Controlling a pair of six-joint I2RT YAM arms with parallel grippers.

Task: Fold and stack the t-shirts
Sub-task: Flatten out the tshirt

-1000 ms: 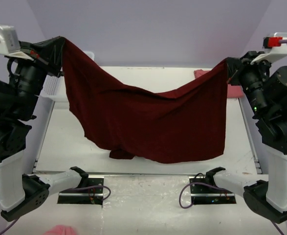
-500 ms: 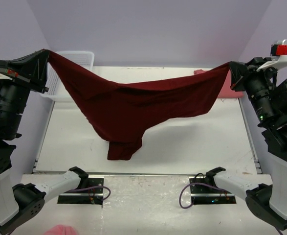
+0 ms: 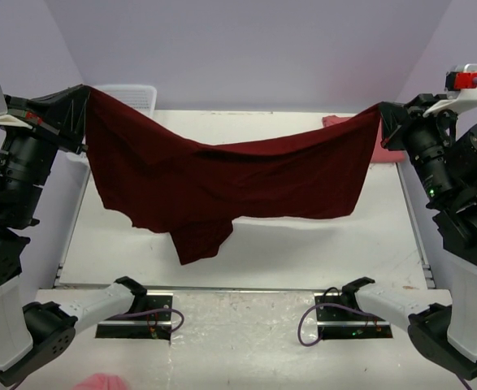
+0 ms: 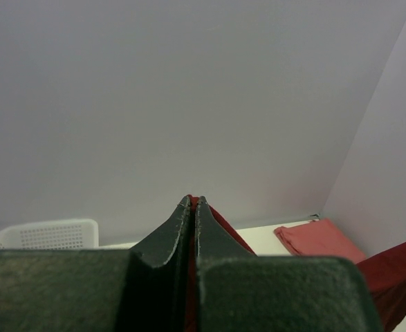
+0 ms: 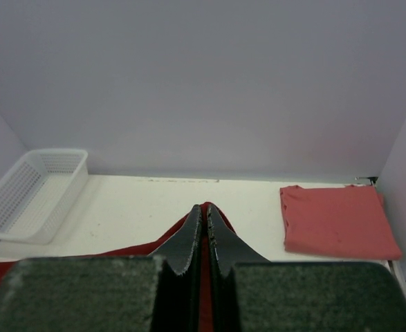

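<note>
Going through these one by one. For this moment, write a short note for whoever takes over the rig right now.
Grippers: the left gripper is shut on one upper corner of the maroon t-shirt, the right gripper on the other.
The maroon t-shirt hangs spread between them over the table, unfolded.
The salmon t-shirt lies folded flat at the table's far right.
Done: salmon one folded.
Left: lay the maroon one down, fold it, stack the two.
</note>
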